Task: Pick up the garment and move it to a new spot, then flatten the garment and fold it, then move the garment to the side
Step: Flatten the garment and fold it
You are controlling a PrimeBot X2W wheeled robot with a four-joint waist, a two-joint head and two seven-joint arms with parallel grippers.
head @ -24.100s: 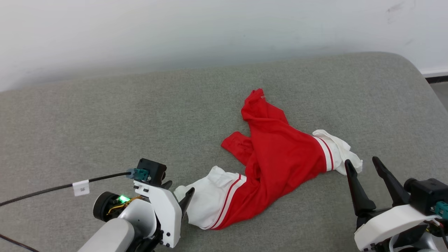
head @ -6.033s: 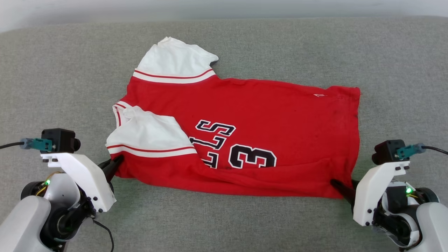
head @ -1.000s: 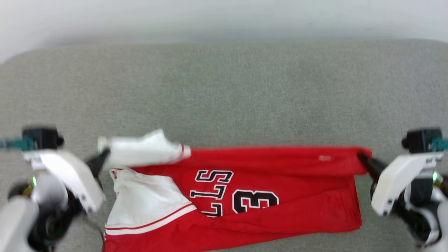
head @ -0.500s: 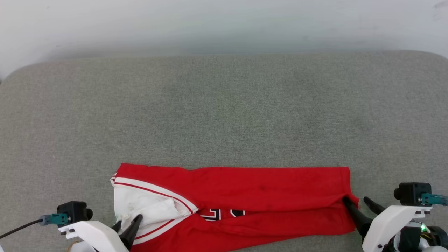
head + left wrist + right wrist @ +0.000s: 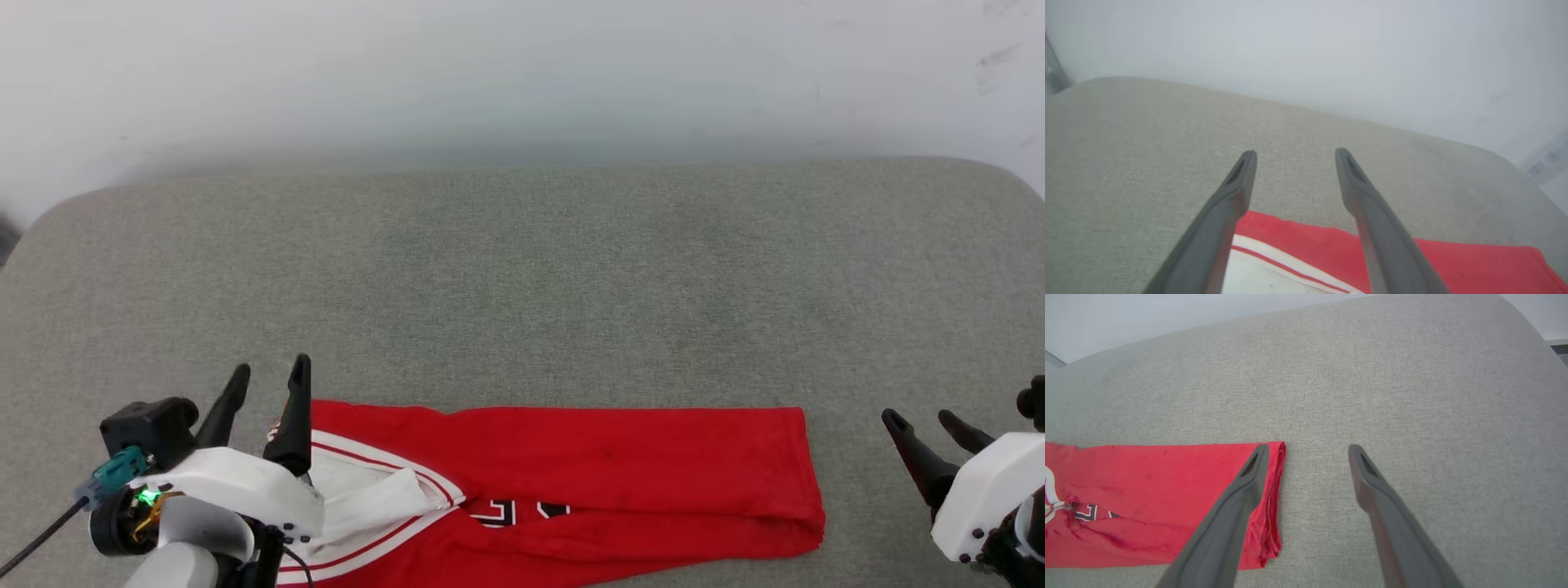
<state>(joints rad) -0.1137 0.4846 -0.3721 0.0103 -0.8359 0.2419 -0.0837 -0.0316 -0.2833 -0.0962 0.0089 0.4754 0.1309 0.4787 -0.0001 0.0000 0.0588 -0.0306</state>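
Head view: mounted high, faces forward and down across the grey surface (image 5: pixel 522 269) to a pale wall (image 5: pixel 522 73). The garment (image 5: pixel 612 465) lies near the bottom edge, the left gripper (image 5: pixel 272 366) lower left, the right gripper (image 5: pixel 917 416) lower right.

Left wrist view: low and close, looks along the left gripper over the surface toward the wall, with the garment's striped sleeve end beneath.

Right wrist view: close, tilted more steeply down, with the garment's red hem end at left.

Each wrist view shares one garment end with the head view.
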